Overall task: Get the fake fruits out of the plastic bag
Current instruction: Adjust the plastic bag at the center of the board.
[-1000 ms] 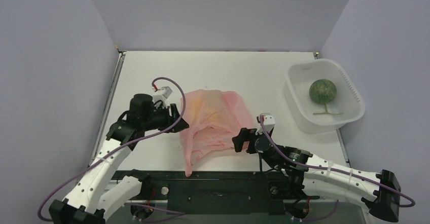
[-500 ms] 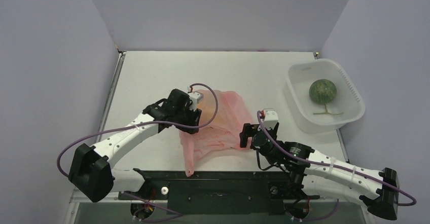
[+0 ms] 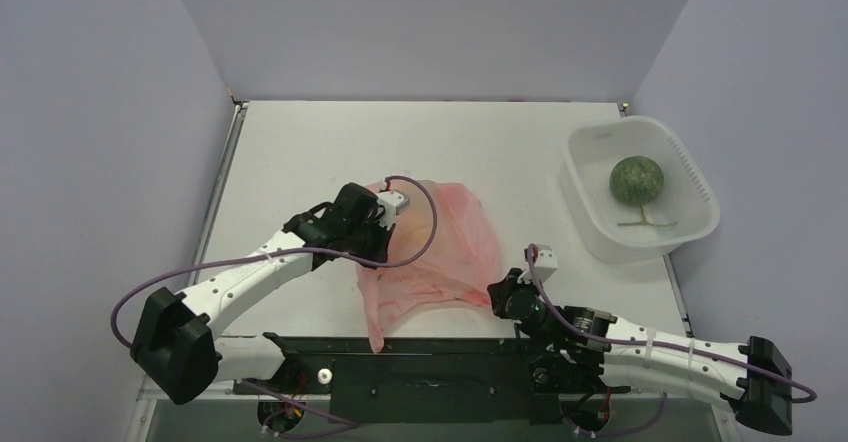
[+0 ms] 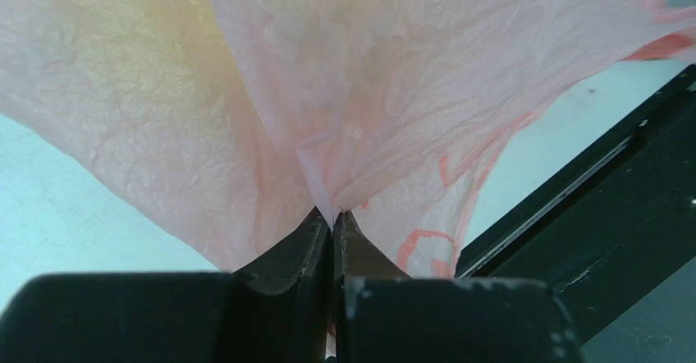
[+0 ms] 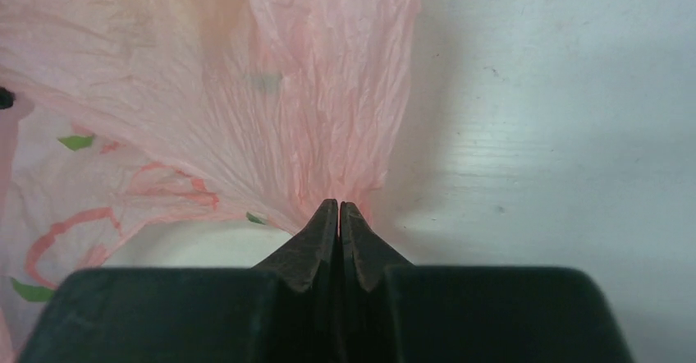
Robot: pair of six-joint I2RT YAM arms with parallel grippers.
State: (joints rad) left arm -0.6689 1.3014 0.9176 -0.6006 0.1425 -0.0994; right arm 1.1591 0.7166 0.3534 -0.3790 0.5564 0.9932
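The pink plastic bag (image 3: 440, 252) lies crumpled in the middle of the white table. My left gripper (image 3: 388, 240) is at its left side, shut on a fold of the film (image 4: 246, 92), which fans out from the closed tips (image 4: 332, 219). At the bag's near right corner my right gripper (image 3: 497, 290) is also shut, with pleats of the bag (image 5: 246, 117) running out from its tips (image 5: 339, 207). The fake fruits are hidden inside the bag; only a faint yellow tint (image 3: 402, 218) shows through the film.
A white tub (image 3: 582, 194) stands at the right edge with a round green melon-like fruit (image 3: 637, 179) in it. A black rail (image 3: 440, 347) runs along the near table edge, just under the bag's hanging handle (image 3: 372, 327). Grey walls enclose the table.
The left arm swung in over the bag's left side and closed on the film. The right gripper shifted slightly toward the near edge and closed on the bag's right corner.
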